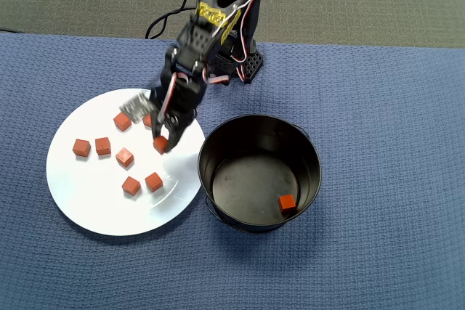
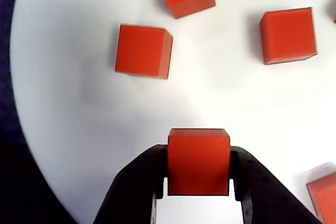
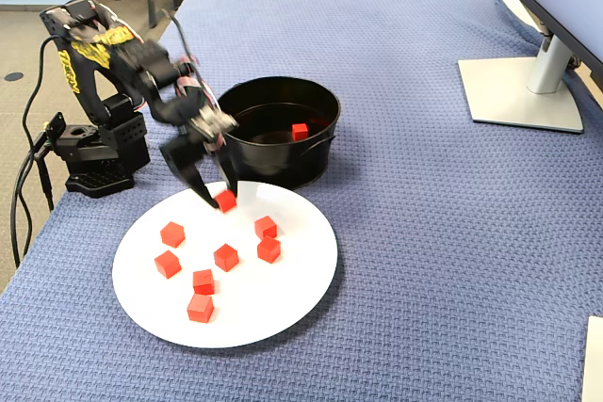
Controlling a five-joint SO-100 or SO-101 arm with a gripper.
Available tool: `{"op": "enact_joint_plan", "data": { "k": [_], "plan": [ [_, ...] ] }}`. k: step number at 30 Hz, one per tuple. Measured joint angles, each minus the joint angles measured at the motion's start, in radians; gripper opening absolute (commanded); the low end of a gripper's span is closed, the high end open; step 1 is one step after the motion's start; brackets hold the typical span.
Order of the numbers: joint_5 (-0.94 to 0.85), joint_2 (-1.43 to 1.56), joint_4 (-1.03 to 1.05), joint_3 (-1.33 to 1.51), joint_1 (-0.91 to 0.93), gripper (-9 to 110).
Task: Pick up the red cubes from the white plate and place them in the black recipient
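Gripper (image 2: 198, 195) is down over the white plate (image 3: 283, 313), its two dark jaws closed snugly on one red cube (image 2: 198, 166) near the plate's edge closest to the black pot (image 3: 283, 152). In the wrist view the cube sits squarely between the jaws. In the overhead view the arm covers part of the plate, and one cube (image 1: 147, 120) under it is half hidden. Seven other cubes lie loose and apart on the plate in the fixed view. One more cube (image 1: 288, 203) rests on the pot floor, by the wall. Plate and pot stand just beside each other on the blue-clothed counter (image 3: 424, 233). Whether the gripped cube is lifted off the plate, I cannot tell.
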Motion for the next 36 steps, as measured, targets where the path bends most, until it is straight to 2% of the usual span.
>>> {"op": "enact_joint_plan", "data": {
  "k": [5,8,13,17,18,19,20,22,26,28,32,36],
  "plan": [
    [0.186,0.156,0.348,-0.212,0.009,0],
    [0.305,0.196,0.469,-0.31,-0.048,0],
    [0.479,0.169,0.528,-0.428,-0.242,0],
    [0.591,0.081,0.468,-0.454,-0.411,0],
    [0.607,0.06,0.446,-0.454,-0.453,11],
    [0.618,0.037,0.426,-0.454,-0.491,32],
    [0.63,0.018,0.413,-0.454,-0.526,40],
    [0.646,-0.009,0.399,-0.454,-0.588,43],
    [0.629,0.009,0.413,-0.454,-0.603,44],
    [0.551,0.032,0.46,-0.454,-0.557,44],
    [0.377,0.087,0.54,-0.472,-0.347,45],
    [0.101,0.132,0.52,-0.387,-0.064,45]
  ]
}}
